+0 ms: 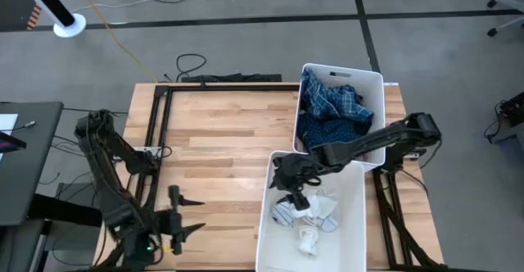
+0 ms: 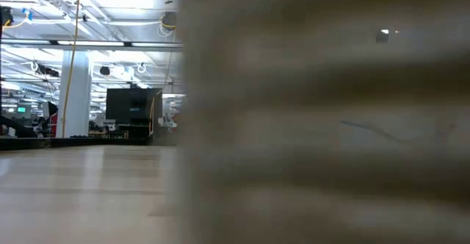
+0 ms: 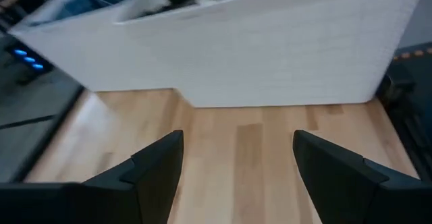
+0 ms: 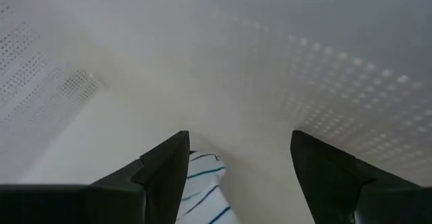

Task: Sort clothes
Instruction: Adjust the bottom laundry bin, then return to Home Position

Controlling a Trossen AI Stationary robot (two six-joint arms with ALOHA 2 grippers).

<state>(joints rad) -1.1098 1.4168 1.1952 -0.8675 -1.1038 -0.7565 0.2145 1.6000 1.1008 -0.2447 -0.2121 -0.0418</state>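
Near bin (image 1: 354,239) holds the white and striped socks (image 1: 315,215); right gripper (image 1: 292,197) hangs just above them, jaws spread, holding nothing; a striped sock (image 4: 202,190) lies between its fingers. Far bin (image 1: 372,88) has the blue plaid shirt (image 1: 336,100) and navy dotted piece (image 1: 323,133). Worktop (image 1: 221,141) bare of clothes, so sorting looks nrly done. Left gripper (image 1: 182,227) waits at near-left edge, released, empty.

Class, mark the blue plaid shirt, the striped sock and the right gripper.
blue plaid shirt (image 1: 344,102): high view, middle of the fabric.
striped sock (image 4: 206,193): right wrist view, striped cloth.
right gripper (image 4: 236,170): right wrist view, midway between open fingers.
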